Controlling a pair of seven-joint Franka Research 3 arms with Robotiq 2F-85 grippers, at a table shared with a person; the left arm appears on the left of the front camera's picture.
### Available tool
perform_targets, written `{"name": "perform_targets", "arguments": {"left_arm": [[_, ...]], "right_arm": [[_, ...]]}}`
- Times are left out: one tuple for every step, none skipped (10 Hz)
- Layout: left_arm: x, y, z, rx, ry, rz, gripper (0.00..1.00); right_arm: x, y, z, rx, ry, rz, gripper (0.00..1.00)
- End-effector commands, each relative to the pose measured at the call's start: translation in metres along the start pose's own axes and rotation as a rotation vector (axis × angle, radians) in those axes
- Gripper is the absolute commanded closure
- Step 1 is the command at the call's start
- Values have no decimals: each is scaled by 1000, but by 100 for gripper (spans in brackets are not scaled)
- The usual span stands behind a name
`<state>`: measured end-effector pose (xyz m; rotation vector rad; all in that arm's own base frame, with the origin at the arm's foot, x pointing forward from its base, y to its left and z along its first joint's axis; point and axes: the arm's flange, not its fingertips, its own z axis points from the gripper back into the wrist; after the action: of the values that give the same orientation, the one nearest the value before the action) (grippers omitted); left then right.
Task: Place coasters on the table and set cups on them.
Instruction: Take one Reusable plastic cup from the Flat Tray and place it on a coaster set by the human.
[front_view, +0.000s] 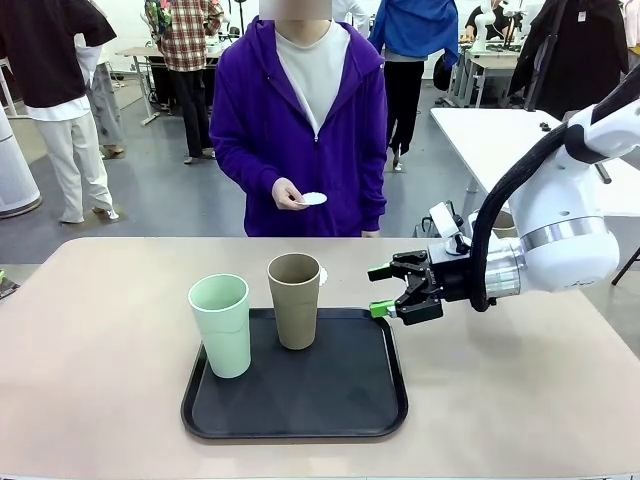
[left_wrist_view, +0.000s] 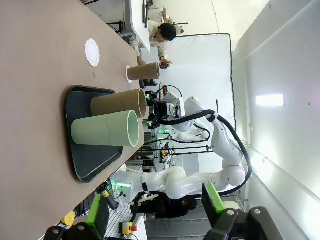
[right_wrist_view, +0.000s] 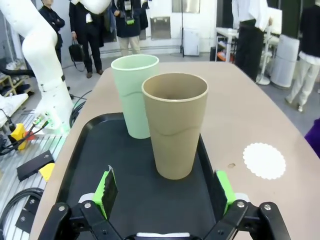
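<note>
On a black tray (front_view: 330, 400) stand a tan cup (front_view: 294, 300) and a mint green cup (front_view: 222, 325). My right gripper (front_view: 385, 290) hangs open just right of the tan cup; in the right wrist view its gripper (right_wrist_view: 164, 189) faces that cup (right_wrist_view: 175, 125), with the mint cup (right_wrist_view: 132, 95) behind. A bare coaster (right_wrist_view: 264, 160) lies on the table (front_view: 100, 330) beyond the tray. In the left wrist view another tan cup (left_wrist_view: 145, 72) stands on a coaster (left_wrist_view: 128, 73) farther off. The person holds a coaster (front_view: 313, 198) in one hand. My left gripper (left_wrist_view: 155, 207) is open, empty, away from the tray.
The tray's raised rim (right_wrist_view: 75, 155) surrounds both cups. The person in purple stands at the far edge of the table. A white table (front_view: 500, 130) stands behind on the right. Bare tabletop lies left and right of the tray.
</note>
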<state>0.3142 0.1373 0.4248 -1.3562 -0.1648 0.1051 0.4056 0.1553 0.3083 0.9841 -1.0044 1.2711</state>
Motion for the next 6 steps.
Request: {"name": "perform_targets", "arguments": {"left_arm": [[0, -2, 0, -11, -8, -7, 0], [0, -2, 0, -11, -8, -7, 0], [0, -2, 0, -11, -8, -7, 0], [0, -2, 0, -11, -8, -7, 0], [0, -2, 0, -11, -8, -7, 0], [0, -2, 0, -11, -8, -7, 0]], "right_arm": [[2, 1, 2, 4, 20, -17, 0], [2, 1, 2, 4, 20, -17, 0], [2, 1, 2, 4, 20, -17, 0], [2, 1, 2, 4, 20, -17, 0], [-1, 0, 1, 2, 3, -1, 0], [-16, -8, -18, -22, 12, -57, 0]]}}
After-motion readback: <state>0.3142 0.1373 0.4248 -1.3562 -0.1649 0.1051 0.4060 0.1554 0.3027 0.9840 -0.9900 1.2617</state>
